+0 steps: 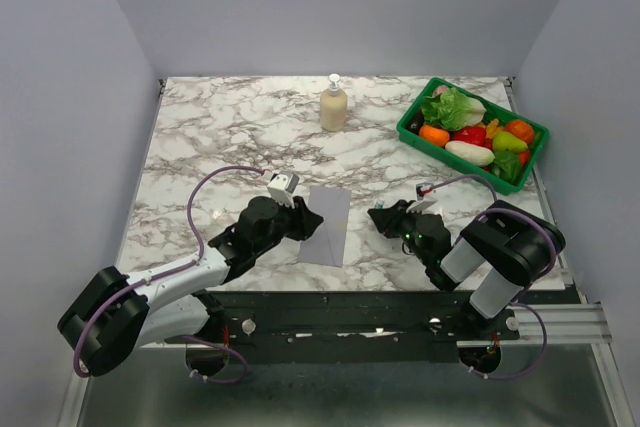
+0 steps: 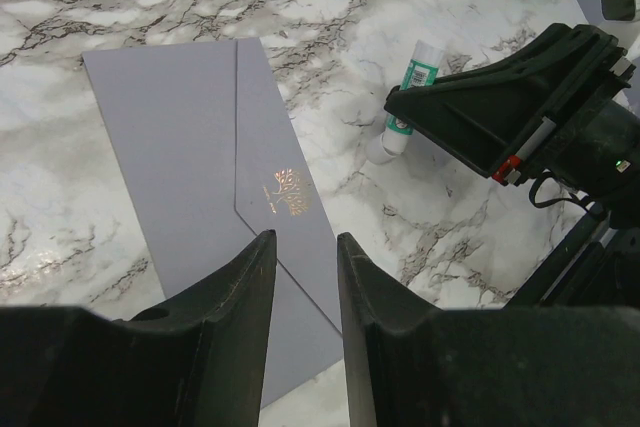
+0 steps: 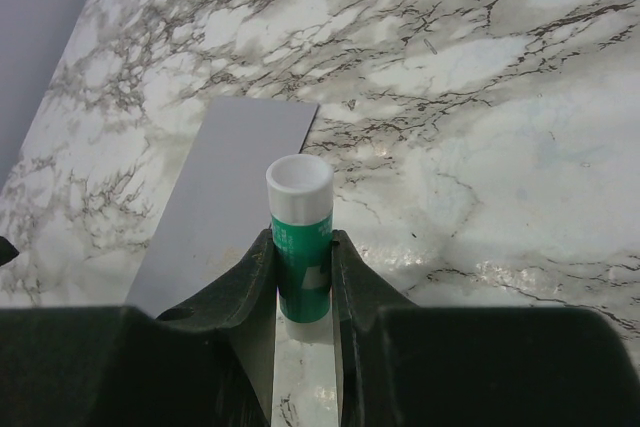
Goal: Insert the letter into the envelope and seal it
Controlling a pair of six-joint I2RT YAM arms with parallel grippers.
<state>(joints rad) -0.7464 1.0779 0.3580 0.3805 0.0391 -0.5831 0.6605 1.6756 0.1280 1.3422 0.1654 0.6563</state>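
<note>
One envelope [image 1: 328,224], one glue stick [image 3: 300,252]

Bright, even overhead light; soft, faint shadows; mild sheen on the marble table [image 3: 520,272] toward 4 o'clock in the right wrist view; all 3 views sharp.

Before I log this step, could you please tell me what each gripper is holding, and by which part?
The right gripper clamps a glue stick by its green body. The left gripper holds nothing.
</note>
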